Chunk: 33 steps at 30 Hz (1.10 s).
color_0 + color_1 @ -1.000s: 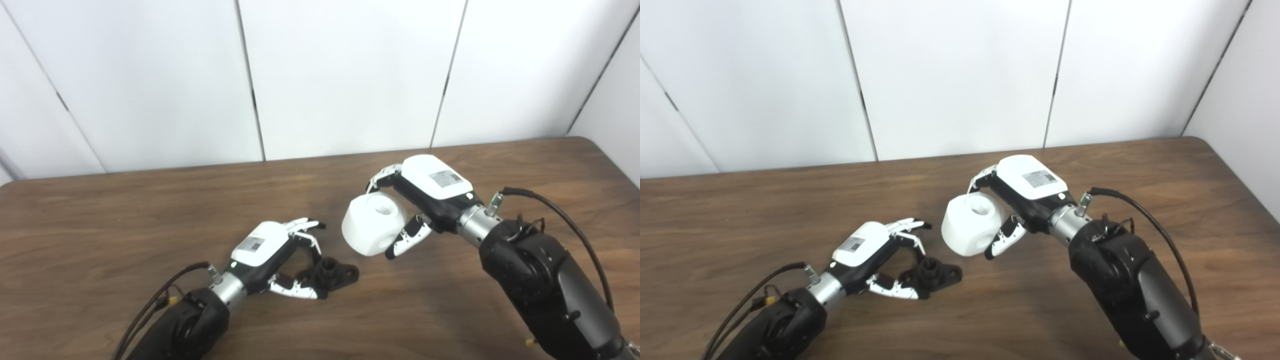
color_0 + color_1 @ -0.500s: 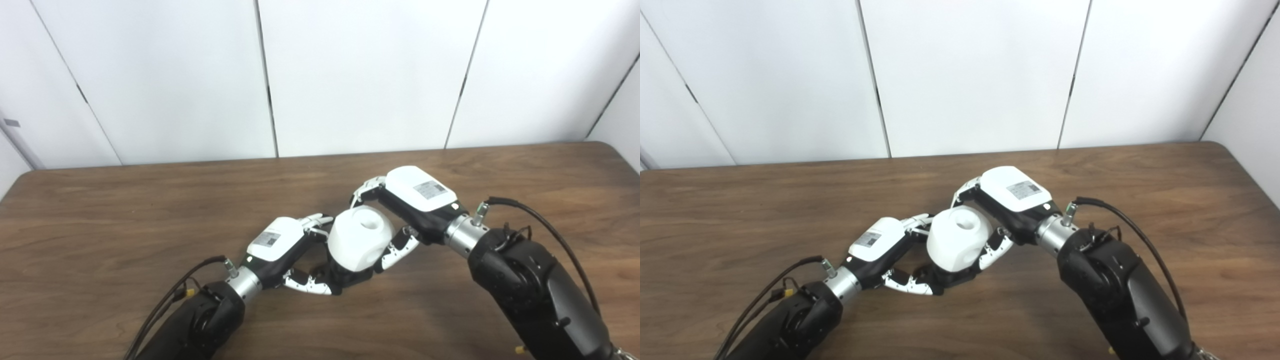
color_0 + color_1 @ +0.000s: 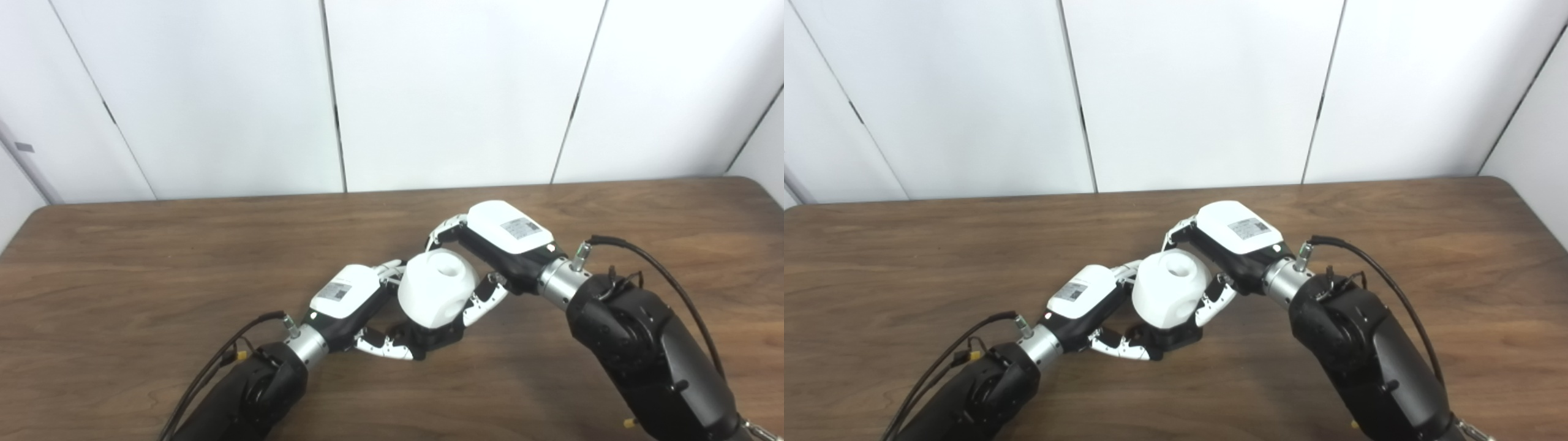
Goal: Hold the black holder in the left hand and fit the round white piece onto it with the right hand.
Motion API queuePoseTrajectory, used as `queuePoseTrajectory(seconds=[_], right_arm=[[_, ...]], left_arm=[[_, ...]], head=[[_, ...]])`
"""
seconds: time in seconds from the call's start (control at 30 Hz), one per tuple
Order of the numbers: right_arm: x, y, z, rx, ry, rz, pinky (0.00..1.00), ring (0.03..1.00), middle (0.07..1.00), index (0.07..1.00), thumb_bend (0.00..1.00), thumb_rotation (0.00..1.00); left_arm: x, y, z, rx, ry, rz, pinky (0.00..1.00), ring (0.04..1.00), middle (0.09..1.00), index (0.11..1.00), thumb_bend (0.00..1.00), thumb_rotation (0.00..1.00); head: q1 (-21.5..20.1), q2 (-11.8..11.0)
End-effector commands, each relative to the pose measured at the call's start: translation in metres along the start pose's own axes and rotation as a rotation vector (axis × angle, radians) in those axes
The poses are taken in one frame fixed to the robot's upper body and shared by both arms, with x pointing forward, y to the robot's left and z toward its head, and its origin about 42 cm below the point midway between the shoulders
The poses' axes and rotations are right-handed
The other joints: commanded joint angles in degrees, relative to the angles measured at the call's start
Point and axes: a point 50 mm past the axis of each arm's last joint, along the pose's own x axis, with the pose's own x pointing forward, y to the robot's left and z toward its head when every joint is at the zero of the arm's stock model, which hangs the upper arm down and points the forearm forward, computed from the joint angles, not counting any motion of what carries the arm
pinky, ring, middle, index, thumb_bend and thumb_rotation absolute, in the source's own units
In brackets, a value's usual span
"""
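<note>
Wood-grain worktop [image 3: 122,275] fills the lower frame; at its centre the left hand [image 3: 349,300] grasps one black holder [image 3: 429,337], resting on the wood. Directly above, the right hand [image 3: 502,236] grips one round white piece [image 3: 436,288] touching the holder. Pressing straight down, level, should seat it best.

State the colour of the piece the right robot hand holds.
Plain white, the round white piece with a round hole on top; clearest in the left eye view.

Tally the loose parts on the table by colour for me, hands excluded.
White: 1, the round white piece, gripped by the right hand.
Black: 1, the black holder beneath it, at the left hand.
Total: 2.
</note>
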Motion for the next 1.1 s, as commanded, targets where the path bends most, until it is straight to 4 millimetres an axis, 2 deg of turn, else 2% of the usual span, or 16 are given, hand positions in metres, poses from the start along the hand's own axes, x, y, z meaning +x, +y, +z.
queuePoseTrajectory(seconds=[0.0, 1.07], right_arm=[[0.009, -0.023, 0.008, -0.037, -0.058, -0.073, 0.72, 0.793, 0.728, 0.482, 0.52, 0.14], [0.025, -0.023, 0.002, -0.178, -0.126, 0.044, 0.7, 0.783, 0.719, 0.482, 0.52, 0.14]], left_arm=[[-0.015, -0.041, -0.007, 0.024, 0.096, -0.203, 0.82, 0.929, 0.893, 0.485, 0.52, 0.07], [-0.018, -0.039, -0.002, 0.021, 0.099, -0.207, 0.82, 0.933, 0.893, 0.484, 0.52, 0.07]], head=[[0.03, 0.04], [0.62, 1.82]])
